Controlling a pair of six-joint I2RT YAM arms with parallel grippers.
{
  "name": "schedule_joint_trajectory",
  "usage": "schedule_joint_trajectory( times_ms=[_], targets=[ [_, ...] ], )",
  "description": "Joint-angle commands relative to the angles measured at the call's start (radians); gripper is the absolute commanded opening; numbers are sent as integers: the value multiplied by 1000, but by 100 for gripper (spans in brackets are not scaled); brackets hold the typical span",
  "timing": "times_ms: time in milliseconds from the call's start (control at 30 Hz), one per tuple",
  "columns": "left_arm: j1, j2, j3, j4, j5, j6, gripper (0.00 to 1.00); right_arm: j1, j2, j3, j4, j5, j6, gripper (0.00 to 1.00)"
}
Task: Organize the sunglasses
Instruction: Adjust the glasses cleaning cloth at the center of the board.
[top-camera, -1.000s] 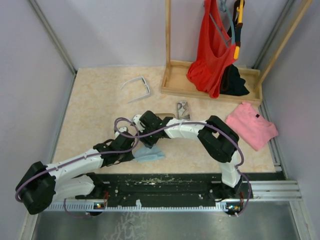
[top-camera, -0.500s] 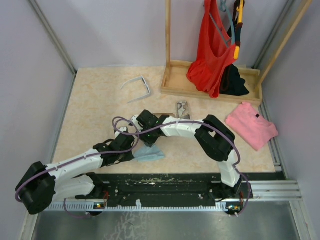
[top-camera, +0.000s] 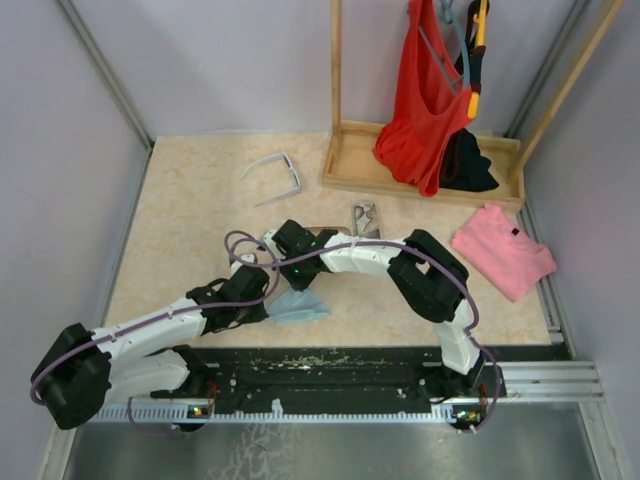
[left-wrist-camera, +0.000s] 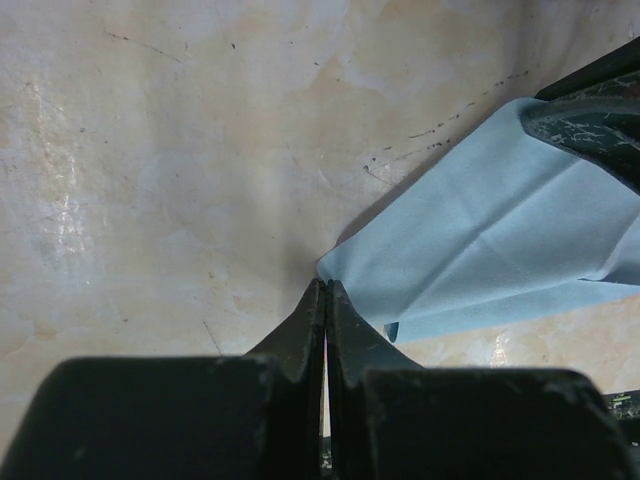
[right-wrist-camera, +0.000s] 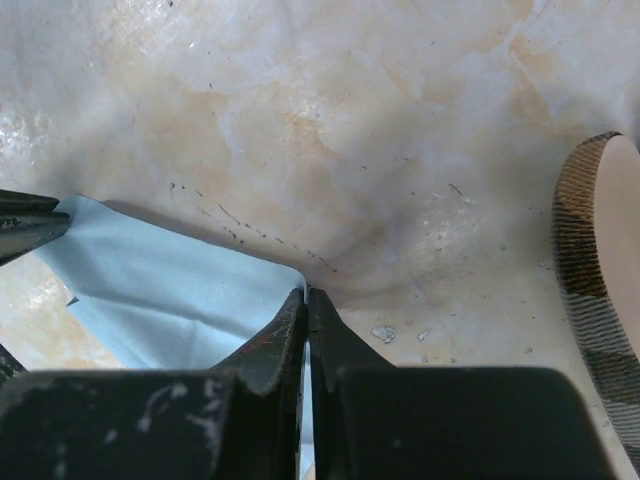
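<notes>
Just clamped the right gripper (right-wrist-camera: 305, 300) onto a blue cloth (right-wrist-camera: 170, 290) corner; pinches another corner in the left gripper (left-wrist-camera: 326, 292), both well short of the white sunglasses (top-camera: 291, 170).

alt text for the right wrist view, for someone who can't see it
The right gripper, jaws shut, pinches a corner of a blue cloth lying on a beige marbled table. The left gripper reaches the cloth's far corner at the left edge, and a brown-striped case curves in at the right edge.
</notes>
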Motion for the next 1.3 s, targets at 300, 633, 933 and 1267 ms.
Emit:
schedule_joint_trajectory(
  times_ms=[300, 633, 933, 1267],
  targets=[
    [-3, 37, 82, 126, -35, 187, 1, -22, -189, -214, 150, 182, 210, 0],
    [-4, 165, 140, 281, 10, 281, 1, -50, -350, -397, 292, 297, 308, 0],
    [-3, 247, 213, 327, -21, 358, 1, -95, -424, -421, 348, 310, 290, 0],
    [-3, 185, 253, 307, 3, 388, 1, -108, -526, -453, 362, 248, 286, 0]
  ],
)
